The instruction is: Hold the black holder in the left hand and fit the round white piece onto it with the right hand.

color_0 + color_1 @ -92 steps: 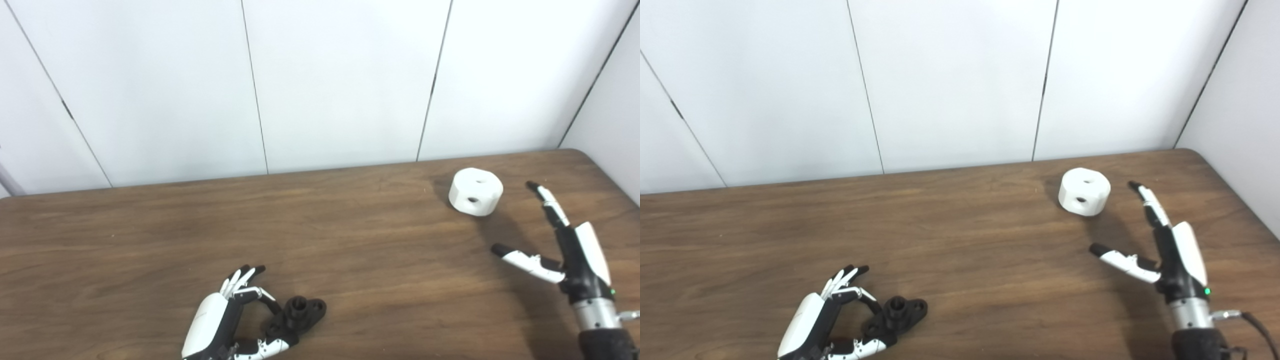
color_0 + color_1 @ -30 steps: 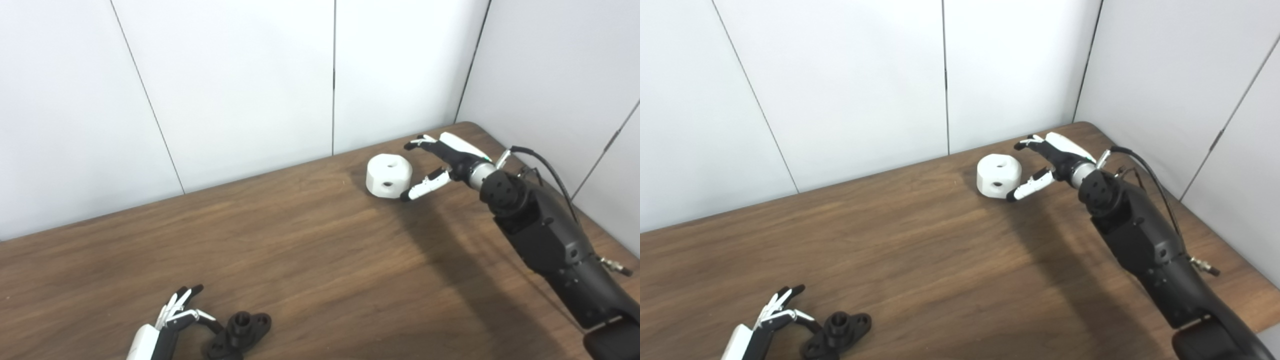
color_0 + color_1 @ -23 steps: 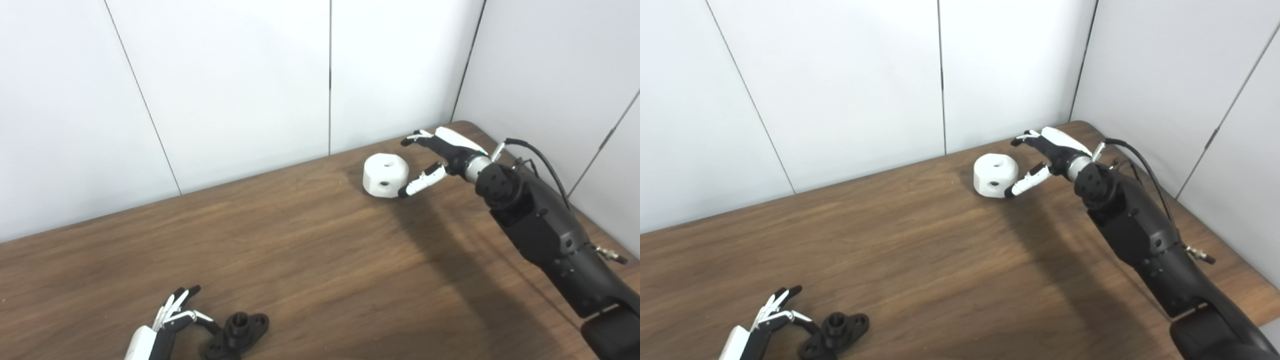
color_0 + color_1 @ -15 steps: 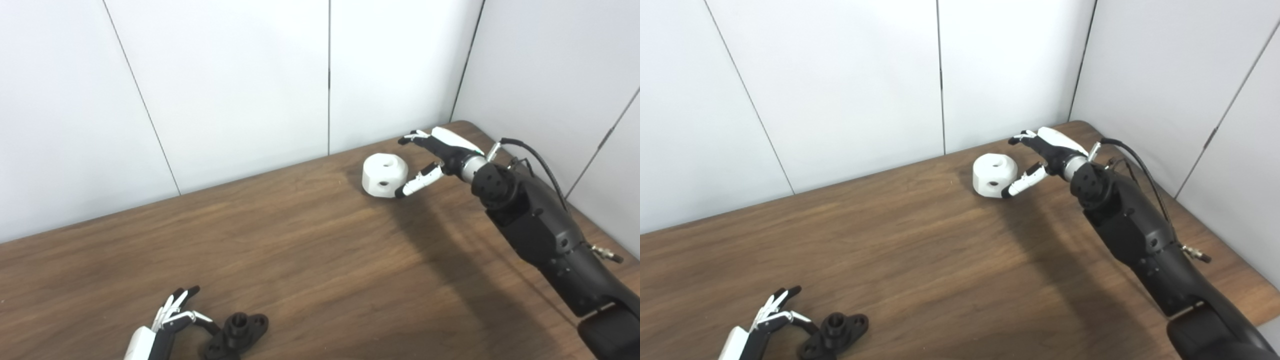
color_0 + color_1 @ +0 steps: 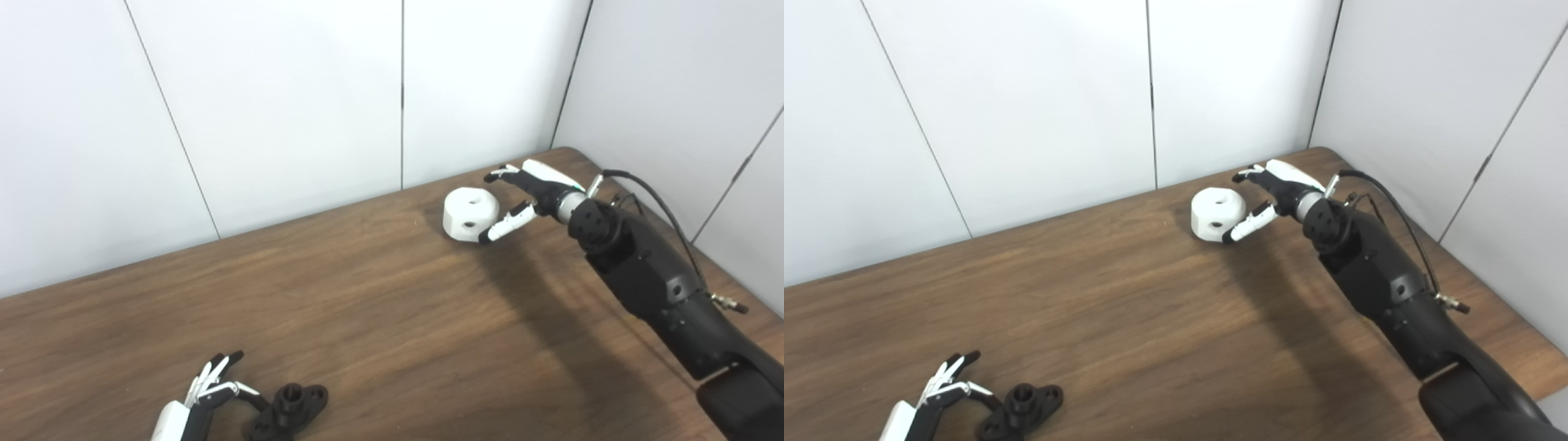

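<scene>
The black holder (image 5: 289, 411) lies flat on the wooden table (image 5: 367, 318) near its front left edge, a short round collar standing up from its middle and a lobe with a hole on either side. The left hand (image 5: 196, 404) rests just beside it on the left, largely cut off by the bottom of the picture. Its long fingers (image 5: 214, 370) point away from the robot, slightly fanned, while its bent index finger reaches across to the holder. The hand pinches the holder between that finger and the thumb, which is out of the picture.

The round white piece (image 5: 469, 214) sits well apart from the holder, at the far right of the table close to the wall, resting on its flat base. It is a thick faceted disc with one dark hole in its top face and another in its side. The right hand (image 5: 520, 196) is reached out to it on a long black arm (image 5: 649, 282) and is spread wide around its right side. The upper fingers (image 5: 1244, 174) arch just past the piece's far edge. The thumb (image 5: 502, 224) lies low along the near right side, its dark tip at or against the piece's lower rim. The piece stands on the table, not lifted.
</scene>
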{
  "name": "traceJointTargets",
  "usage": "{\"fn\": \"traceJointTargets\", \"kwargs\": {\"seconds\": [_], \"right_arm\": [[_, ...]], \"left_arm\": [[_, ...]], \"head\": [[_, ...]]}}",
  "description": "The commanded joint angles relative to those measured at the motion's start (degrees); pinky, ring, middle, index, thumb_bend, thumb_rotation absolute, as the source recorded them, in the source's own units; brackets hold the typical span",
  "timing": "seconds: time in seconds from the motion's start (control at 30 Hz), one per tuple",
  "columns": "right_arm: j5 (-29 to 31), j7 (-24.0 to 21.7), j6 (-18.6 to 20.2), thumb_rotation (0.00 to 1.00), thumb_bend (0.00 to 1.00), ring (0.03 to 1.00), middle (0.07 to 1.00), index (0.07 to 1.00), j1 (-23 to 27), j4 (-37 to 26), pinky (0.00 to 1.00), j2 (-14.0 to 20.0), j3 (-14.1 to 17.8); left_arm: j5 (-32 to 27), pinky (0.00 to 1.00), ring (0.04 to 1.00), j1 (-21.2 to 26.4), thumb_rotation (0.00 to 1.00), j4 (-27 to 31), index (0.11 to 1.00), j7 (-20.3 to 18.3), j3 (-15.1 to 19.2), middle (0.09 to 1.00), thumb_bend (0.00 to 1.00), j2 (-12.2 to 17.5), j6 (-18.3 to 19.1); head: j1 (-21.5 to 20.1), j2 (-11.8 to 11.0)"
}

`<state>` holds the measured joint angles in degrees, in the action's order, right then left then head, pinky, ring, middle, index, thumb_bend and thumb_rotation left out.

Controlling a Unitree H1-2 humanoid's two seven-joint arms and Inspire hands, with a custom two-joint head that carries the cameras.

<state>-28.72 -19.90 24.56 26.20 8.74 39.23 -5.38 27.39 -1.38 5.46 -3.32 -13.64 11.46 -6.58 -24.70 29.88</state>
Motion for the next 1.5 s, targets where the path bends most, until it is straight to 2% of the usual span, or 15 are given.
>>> {"fn": "traceJointTargets", "kwargs": {"seconds": [0.0, 0.3, 0.5, 0.83, 0.97, 1.2, 1.37, 1.4, 1.47], "right_arm": [[-0.8, 1.4, 0.2, 0.36, 1.0, 1.0, 1.0, 0.896, 3.0, -0.8, 1.0, 0.8, 0.2], [-1.3, 1.4, 0.3, 0.31, 1.0, 1.0, 1.0, 0.89, 4.2, 1.0, 1.0, 0.3, -1.1], [-1.6, 1.1, 0.3, 0.33, 1.0, 1.0, 1.0, 0.899, 4.5, 1.9, 1.0, 0.4, -1.8], [-1.3, 1.0, -0.2, 0.32, 1.0, 1.0, 1.0, 0.85, 5.0, 2.1, 1.0, 0.2, -2.4], [-2.3, 2.0, -0.8, 0.36, 0.98, 1.0, 0.98, 0.832, 5.0, 2.0, 1.0, 0.2, -2.9], [-3.6, 3.7, 0.3, 0.4, 0.91, 0.97, 0.942, 0.85, 4.9, 1.4, 0.92, -0.5, -3.0], [-4.8, 5.9, -1.2, 0.44, 0.89, 0.93, 0.892, 0.788, 5.4, 3.9, 0.88, -0.8, -3.6], [-5.1, 6.3, -0.9, 0.45, 0.87, 0.883, 0.871, 0.77, 5.5, 4.1, 0.8, -1.0, -3.6], [-5.9, 7.0, -0.5, 0.45, 0.86, 0.859, 0.86, 0.763, 5.7, 4.1, 0.77, -1.3, -3.8]], "left_arm": [[0.4, 1.0, 1.0, -1.8, 0.04, -0.9, 0.481, 0.3, 0.2, 0.933, 0.51, 0.1, 0.8], [0.6, 1.0, 1.0, -2.7, 0.04, -0.1, 0.481, 0.3, 0.5, 0.932, 0.52, 0.1, 0.7], [0.6, 1.0, 1.0, -3.2, 0.04, 0.5, 0.481, 0.1, 0.7, 0.93, 0.52, 0.0, 0.9], [0.6, 1.0, 1.0, -3.7, 0.04, 1.4, 0.481, -0.3, 0.7, 0.932, 0.52, 0.0, 1.2], [0.8, 1.0, 1.0, -3.8, 0.04, 1.7, 0.481, -0.4, 0.6, 0.933, 0.52, 0.0, 1.4], [0.8, 1.0, 1.0, -3.9, 0.04, 1.7, 0.481, -0.5, 0.7, 0.931, 0.52, -0.2, 1.7], [0.8, 1.0, 1.0, -4.0, 0.04, 1.9, 0.481, -0.5, 0.8, 0.93, 0.52, -0.3, 2.0], [0.8, 1.0, 1.0, -4.0, 0.04, 1.9, 0.481, -0.5, 0.8, 0.93, 0.52, -0.3, 2.0], [0.8, 1.0, 1.0, -4.0, 0.04, 1.8, 0.481, -0.5, 0.8, 0.93, 0.52, -0.3, 1.9]], "head": [[0.0, 0.0], [0.0, 0.4], [0.2, 0.7], [0.4, 0.8], [0.5, 0.8], [0.5, 0.8], [0.5, 0.9], [0.6, 0.9], [0.6, 0.9]]}}
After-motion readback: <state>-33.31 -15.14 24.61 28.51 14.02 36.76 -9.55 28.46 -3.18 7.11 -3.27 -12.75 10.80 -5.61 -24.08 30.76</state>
